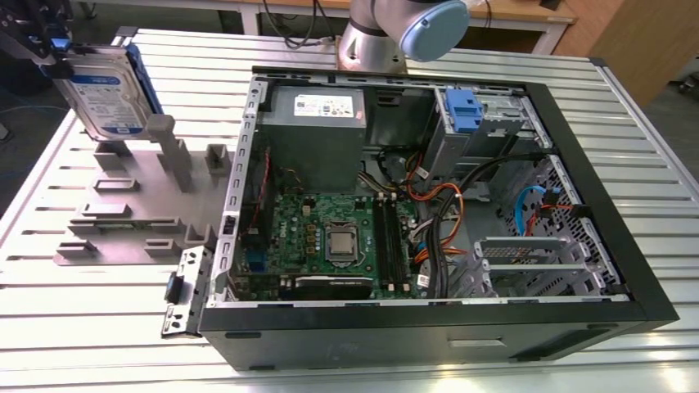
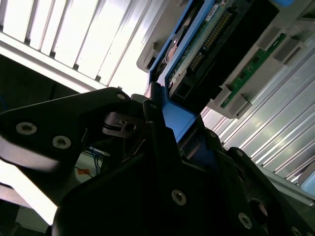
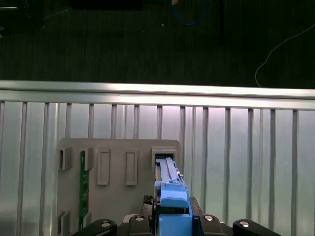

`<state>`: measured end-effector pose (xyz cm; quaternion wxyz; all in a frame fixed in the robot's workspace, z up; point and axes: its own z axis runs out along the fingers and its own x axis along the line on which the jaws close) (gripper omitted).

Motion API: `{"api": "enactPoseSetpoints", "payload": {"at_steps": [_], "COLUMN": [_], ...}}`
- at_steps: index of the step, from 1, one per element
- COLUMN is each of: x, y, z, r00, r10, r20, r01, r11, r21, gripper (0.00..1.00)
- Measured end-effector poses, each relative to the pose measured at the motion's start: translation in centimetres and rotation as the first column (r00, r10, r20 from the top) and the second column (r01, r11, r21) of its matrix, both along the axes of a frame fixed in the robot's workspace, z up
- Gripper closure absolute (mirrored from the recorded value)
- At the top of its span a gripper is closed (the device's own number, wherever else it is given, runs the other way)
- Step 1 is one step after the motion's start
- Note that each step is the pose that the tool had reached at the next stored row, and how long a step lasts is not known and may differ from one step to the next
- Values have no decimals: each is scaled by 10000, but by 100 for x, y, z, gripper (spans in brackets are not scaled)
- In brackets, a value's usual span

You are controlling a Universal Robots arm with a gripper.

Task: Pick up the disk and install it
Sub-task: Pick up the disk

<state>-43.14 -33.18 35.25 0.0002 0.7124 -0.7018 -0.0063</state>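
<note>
With the computer case point(image 1: 415, 337) lying open on the slatted table point(image 1: 87, 327), I log its contents first. A grey power supply point(image 1: 317, 123) with a white sticker sits at the far wall. A green motherboard point(image 1: 327, 237) lies below it. A bundle of cables point(image 1: 437, 205) runs beside the board, and a metal drive cage point(image 1: 525, 262) sits toward the exterior view's right. A small blue latch point(image 1: 463, 110) stands at the far bay. Outside the case, on the exterior view's left, a grey fixture rack point(image 1: 120, 221) rests on the table. In the first wrist view one of its slots holds a thin green board point(image 3: 83, 189) on edge. The disk point(image 1: 104, 90) is over this rack, well apart from the case. It stands nearly upright, slightly tilted, with its label facing the exterior camera. Its lower end is at the mouth of a rack slot point(image 3: 165, 157); I cannot tell whether it has cleared it. My gripper point(image 1: 52, 51) is at the disk's upper end. My fingers point(image 2: 160, 137) are drawn in tight against the blue carrier frame point(image 3: 172, 201), one on each side, clamping the disk between them.
</note>
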Motion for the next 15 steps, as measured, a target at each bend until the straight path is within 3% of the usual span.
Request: {"api": "enactPoseSetpoints", "payload": {"at_steps": [15], "x": [0], "y": [0], "z": [33], "r00": [10000], "r10": [0], "r20": [0], "r01": [0], "r11": [10000], "r21": [0], "gripper": [64]}}
